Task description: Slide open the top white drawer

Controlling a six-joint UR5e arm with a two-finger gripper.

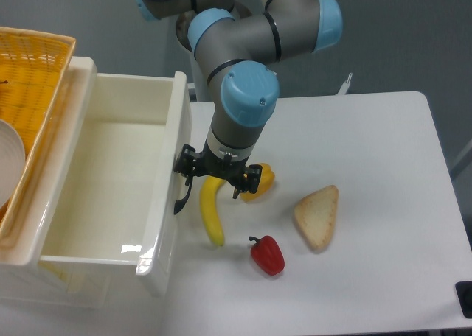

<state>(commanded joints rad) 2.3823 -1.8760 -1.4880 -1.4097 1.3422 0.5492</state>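
The top white drawer [171,152] stands pulled far out of the cabinet to the right, and its glossy cream-white inside [110,181] shows empty. Its black curved handle [179,197] sticks out from the front panel. My gripper [219,180] points straight down just right of the drawer front, above the table. The jaws stand spread apart, with the left finger [187,165] close to the handle and nothing held between them. The lower drawer is hidden under the open one.
A yellow wicker basket [29,78] with a white bowl [7,166] sits on the cabinet top at the left. A banana [212,217] and a yellow pepper [260,180] lie under the gripper. A red pepper [268,254] and a bread slice [318,217] lie to the right.
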